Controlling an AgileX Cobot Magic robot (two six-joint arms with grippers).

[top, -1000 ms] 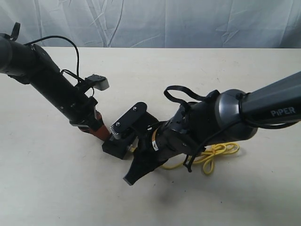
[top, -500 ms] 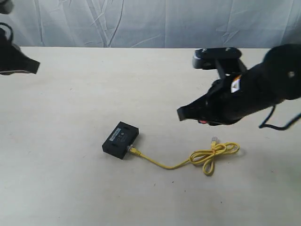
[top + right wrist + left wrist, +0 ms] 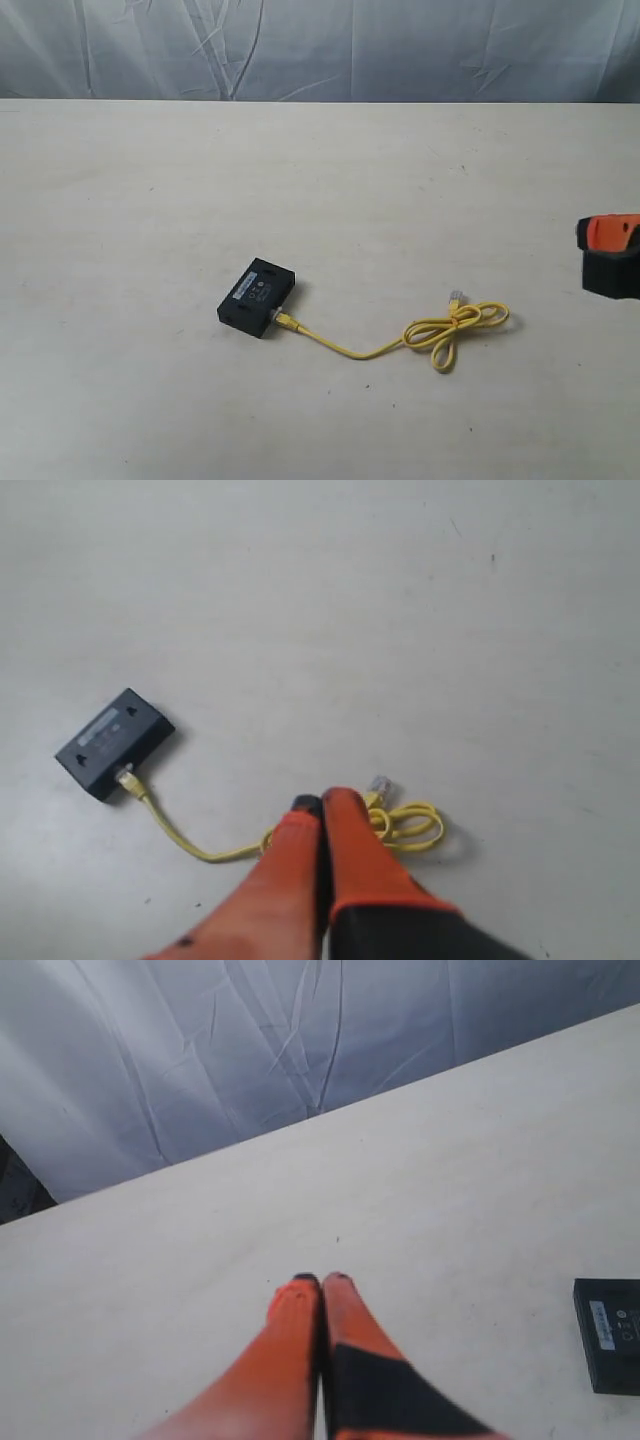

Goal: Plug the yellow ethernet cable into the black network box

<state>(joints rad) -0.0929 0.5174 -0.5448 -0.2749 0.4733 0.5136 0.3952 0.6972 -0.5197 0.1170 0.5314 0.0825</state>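
The black network box (image 3: 257,297) lies flat on the table, left of centre. One end of the yellow ethernet cable (image 3: 345,347) sits in the box's side at its near right corner (image 3: 283,319). The cord runs right to a bow-like loop (image 3: 455,330) with a free clear plug (image 3: 455,298). My right gripper (image 3: 322,802) is shut and empty, raised above the loop (image 3: 410,825), and shows only at the exterior view's right edge (image 3: 603,245). The right wrist view also holds the box (image 3: 113,742). My left gripper (image 3: 321,1280) is shut and empty, with the box (image 3: 607,1332) far to one side.
The pale table (image 3: 320,180) ends at a wrinkled grey-blue cloth backdrop (image 3: 320,45) along the back. Nothing else stands on it.
Both arms have pulled back from the box. The left has left the exterior view and the right has retreated to its right edge. Box and plugged-in cable lie unmoved.
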